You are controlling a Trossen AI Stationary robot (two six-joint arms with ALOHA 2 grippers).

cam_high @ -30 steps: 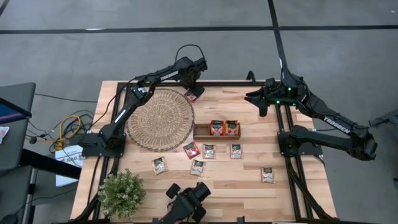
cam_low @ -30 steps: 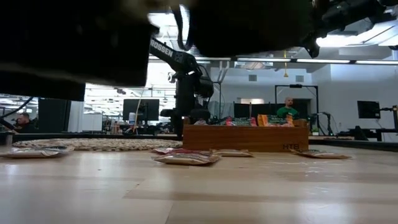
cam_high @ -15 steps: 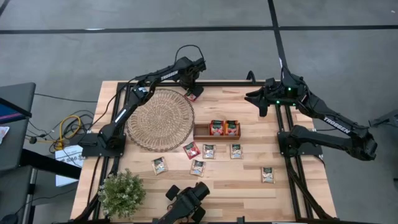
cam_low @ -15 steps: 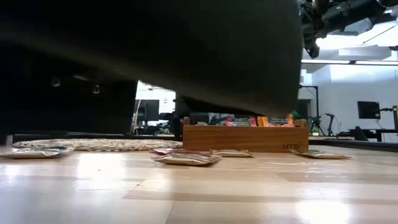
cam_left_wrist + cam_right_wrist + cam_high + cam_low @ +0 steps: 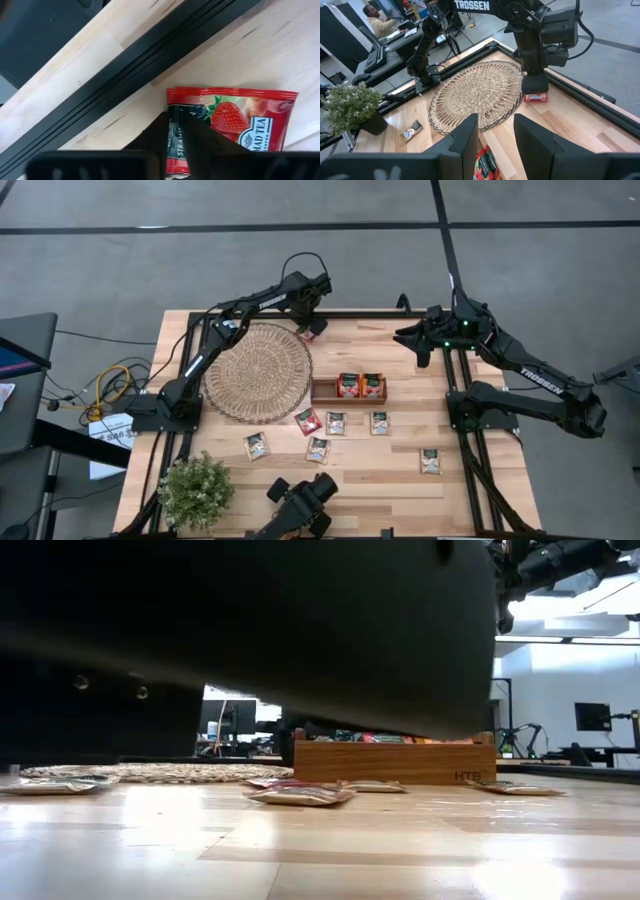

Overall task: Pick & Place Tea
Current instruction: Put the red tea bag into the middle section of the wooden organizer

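A red tea sachet (image 5: 240,115) with a strawberry picture lies flat on the table's far edge, beside the black rail. My left gripper (image 5: 305,328) stands over it, pointing down and closing on it; the right wrist view shows the same sachet (image 5: 536,97) under that gripper. The wooden tray (image 5: 325,391) holds two red-orange sachets (image 5: 360,385). Several more sachets, one red (image 5: 308,420) and the others pale (image 5: 336,423), lie flat near the tray. My right gripper (image 5: 495,145) hangs open above the far right, touching nothing. My left gripper comes from above, pointing down, at the end of the red sachet away from its strawberry picture (image 5: 175,131). Its two fingers (image 5: 200,140) stand close together there, with a narrow strip of the sachet between them. The sachet lies flat on the table.
A round woven mat (image 5: 258,370) lies at the left, close to the strawberry sachet. A potted plant (image 5: 195,490) stands at the near left corner. A black rail (image 5: 150,65) runs along the far edge. A dark mass (image 5: 250,630) fills the low view's upper part.
In the low view a dark mass close to the camera has spread across the upper picture and now hides my left arm. In the high view less of the red sachet under my left gripper shows than before.
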